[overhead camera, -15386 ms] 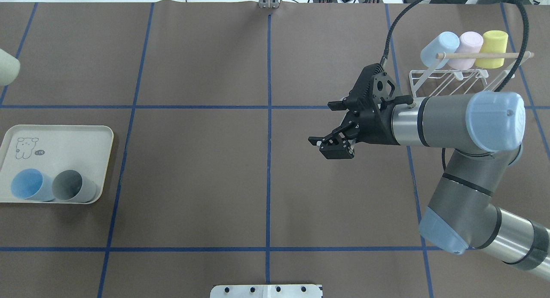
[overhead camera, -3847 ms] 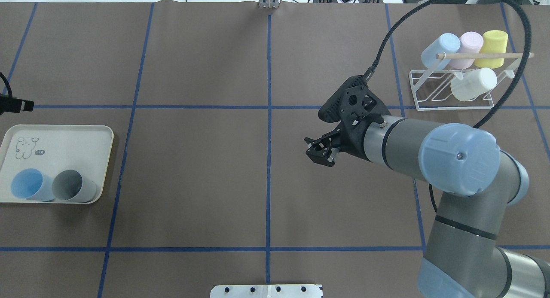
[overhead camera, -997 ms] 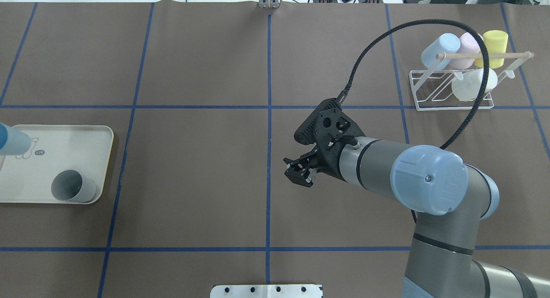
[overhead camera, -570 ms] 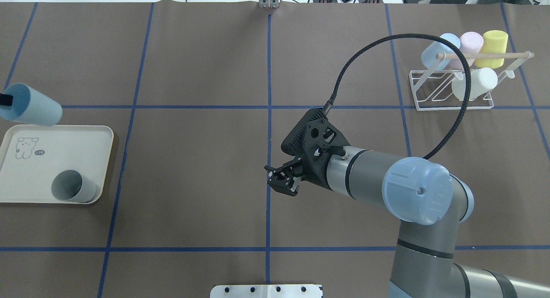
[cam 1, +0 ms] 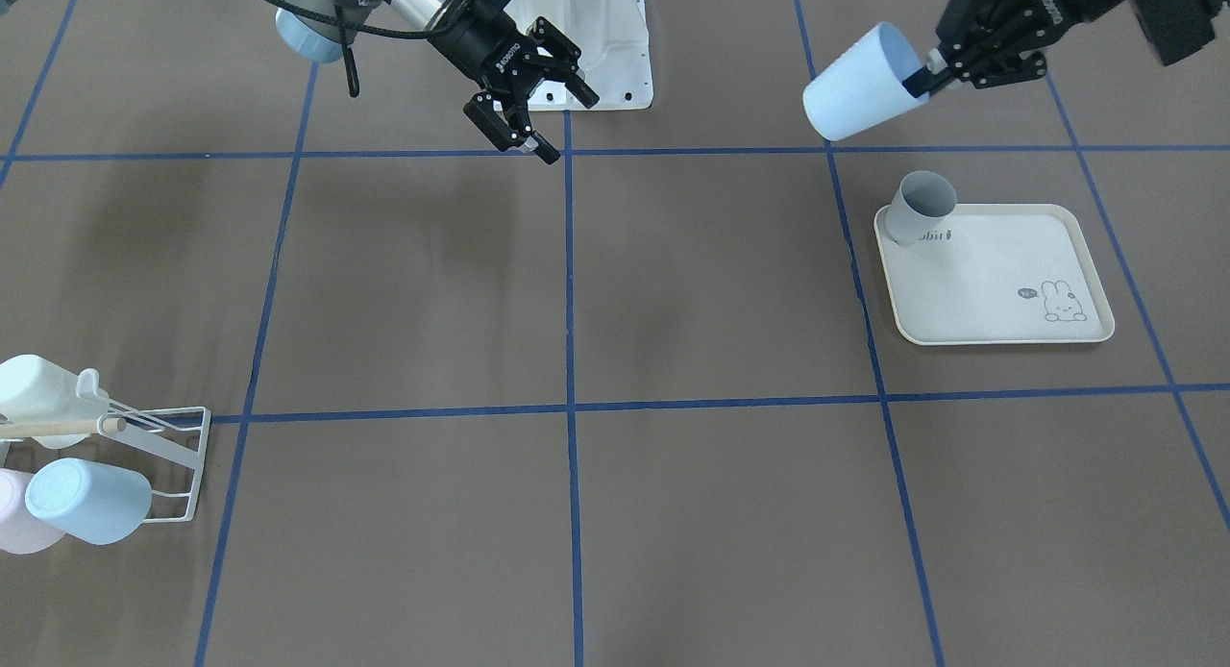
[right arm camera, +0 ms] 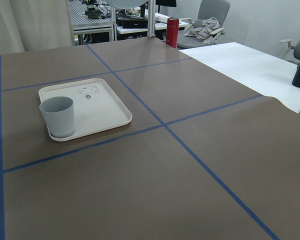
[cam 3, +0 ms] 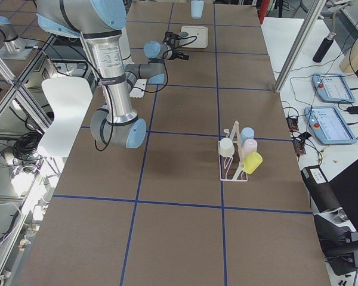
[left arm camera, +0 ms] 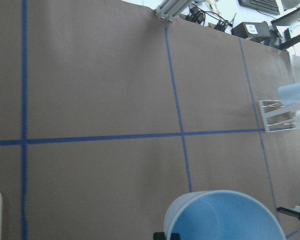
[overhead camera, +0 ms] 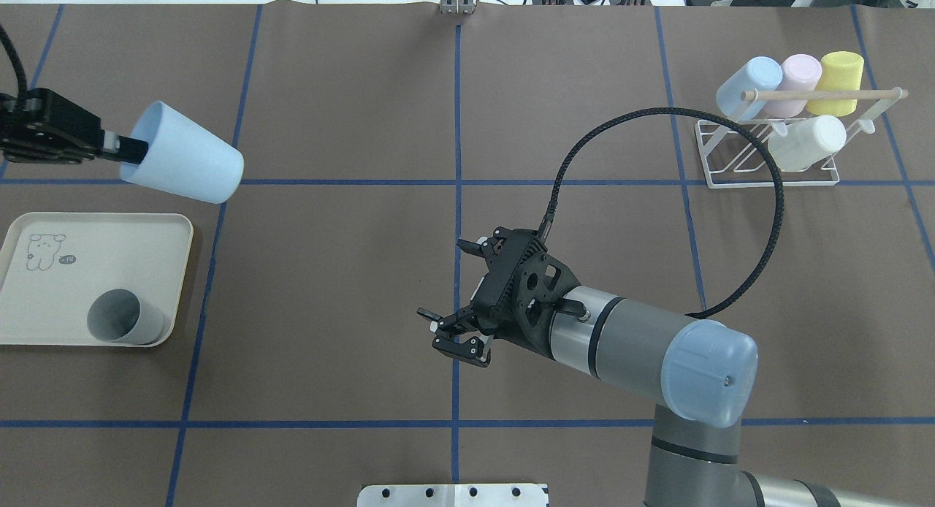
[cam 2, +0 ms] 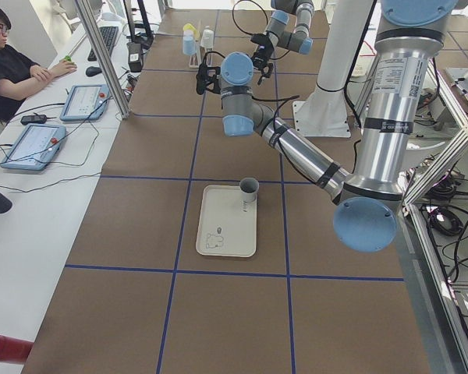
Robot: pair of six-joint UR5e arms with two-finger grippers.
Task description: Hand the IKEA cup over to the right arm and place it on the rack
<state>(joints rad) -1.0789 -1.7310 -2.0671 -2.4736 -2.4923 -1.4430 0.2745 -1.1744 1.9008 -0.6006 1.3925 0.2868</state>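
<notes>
While left gripper [overhead camera: 133,148] grips blue cup [overhead camera: 186,161], right gripper [overhead camera: 444,282] gapes

We see the right arm [overhead camera: 628,335] as grey-silver tubes with light-blue joint caps [overhead camera: 708,364] — one cap shows a small screw [overhead camera: 725,380] — and a black gripper [overhead camera: 450,294] fed by a braided black cable [overhead camera: 776,218].

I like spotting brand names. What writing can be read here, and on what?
"ROBOTIQ": on the right gripper, front view.
Tray: print beside the grey cup and in the rabbit's bubble, too small to read.
Left arm sticker, left side view: blurred.
</notes>
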